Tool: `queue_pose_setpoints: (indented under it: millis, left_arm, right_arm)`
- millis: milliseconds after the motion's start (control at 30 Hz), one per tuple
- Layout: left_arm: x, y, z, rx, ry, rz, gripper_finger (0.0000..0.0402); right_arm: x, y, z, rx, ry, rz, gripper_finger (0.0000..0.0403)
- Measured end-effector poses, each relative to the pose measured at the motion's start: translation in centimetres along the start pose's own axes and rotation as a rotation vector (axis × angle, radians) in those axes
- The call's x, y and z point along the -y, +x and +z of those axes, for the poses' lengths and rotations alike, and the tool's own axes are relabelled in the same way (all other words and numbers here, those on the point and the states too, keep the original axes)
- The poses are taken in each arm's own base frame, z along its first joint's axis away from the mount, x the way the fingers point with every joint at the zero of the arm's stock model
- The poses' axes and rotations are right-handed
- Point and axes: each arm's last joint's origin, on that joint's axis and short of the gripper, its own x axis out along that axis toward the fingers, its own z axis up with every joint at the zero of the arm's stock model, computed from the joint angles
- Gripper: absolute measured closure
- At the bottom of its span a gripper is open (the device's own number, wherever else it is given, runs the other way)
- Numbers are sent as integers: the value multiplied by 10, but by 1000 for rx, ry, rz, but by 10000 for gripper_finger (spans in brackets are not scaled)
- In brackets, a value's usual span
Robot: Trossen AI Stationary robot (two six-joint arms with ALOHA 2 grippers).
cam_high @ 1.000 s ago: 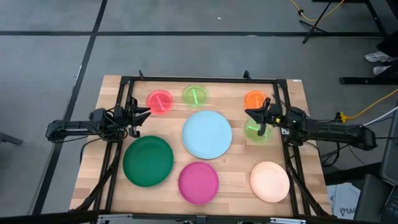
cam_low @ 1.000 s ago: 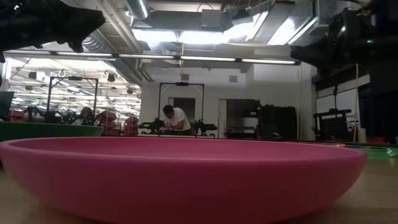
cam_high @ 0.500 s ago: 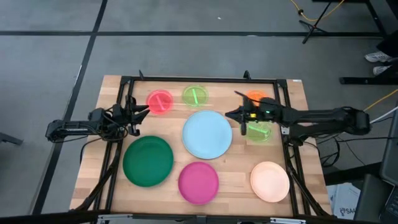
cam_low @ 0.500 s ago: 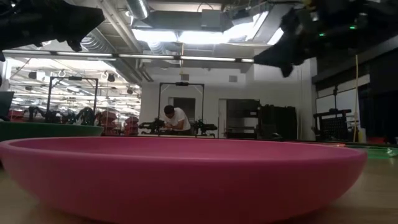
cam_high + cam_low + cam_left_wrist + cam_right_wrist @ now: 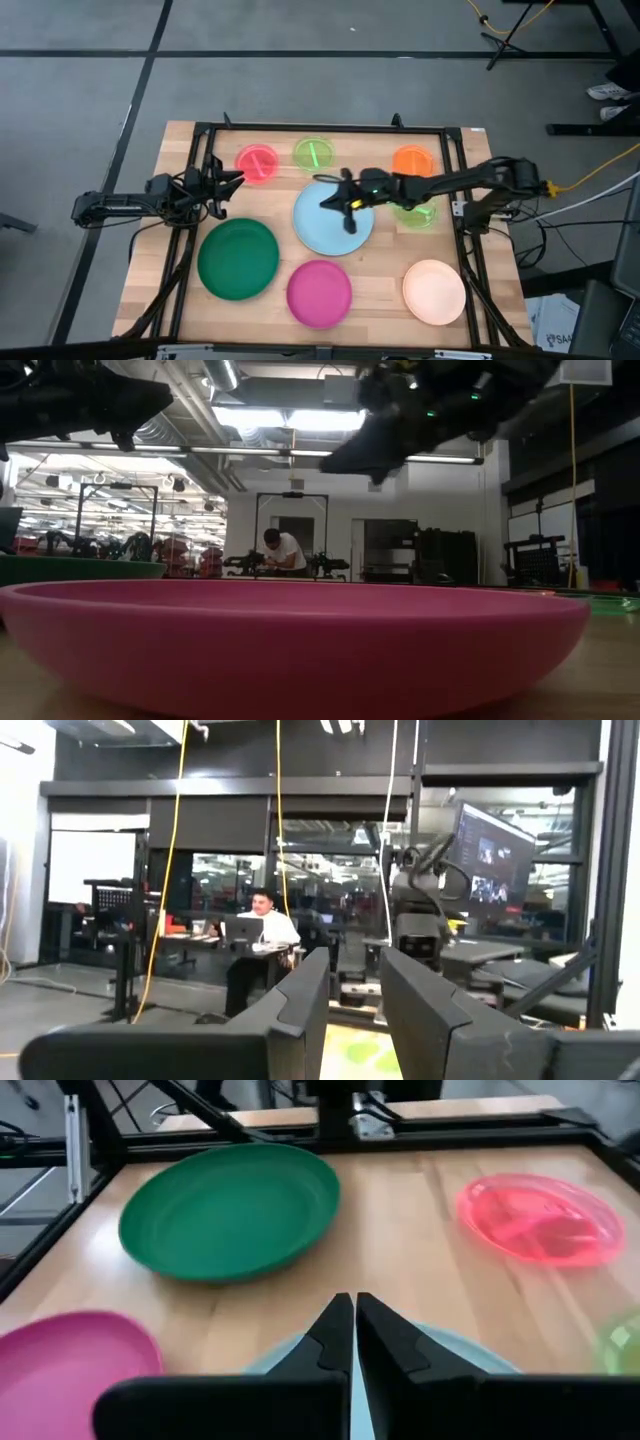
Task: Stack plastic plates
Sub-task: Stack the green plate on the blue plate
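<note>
The right tool (image 5: 335,199) hangs above the light blue plate (image 5: 325,222). Bare counter (image 5: 385,265) lies between this plate and the peach plate (image 5: 434,291). The black frame rails (image 5: 320,129) border the counter.

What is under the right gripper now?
The right gripper, shut and empty, hangs over the light blue plate. Its arm crosses one neon green plate, hiding part of it. What lies on the blue plate beneath the gripper is covered.
</note>
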Motion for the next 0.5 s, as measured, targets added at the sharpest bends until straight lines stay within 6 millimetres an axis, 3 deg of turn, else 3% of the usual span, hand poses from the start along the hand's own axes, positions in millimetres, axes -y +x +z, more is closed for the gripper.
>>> queue_pose_setpoints:
  millis: [333, 500]
  left_arm:
    - [0, 1, -2, -16, -17, 8, 315]
    - [-1, 1, -2, -19, -16, 27, 315]
  right_arm:
    - [-3, 52, 16, 17, 22, 25, 391]
    - [-9, 76, 13, -6, 14, 74, 391]
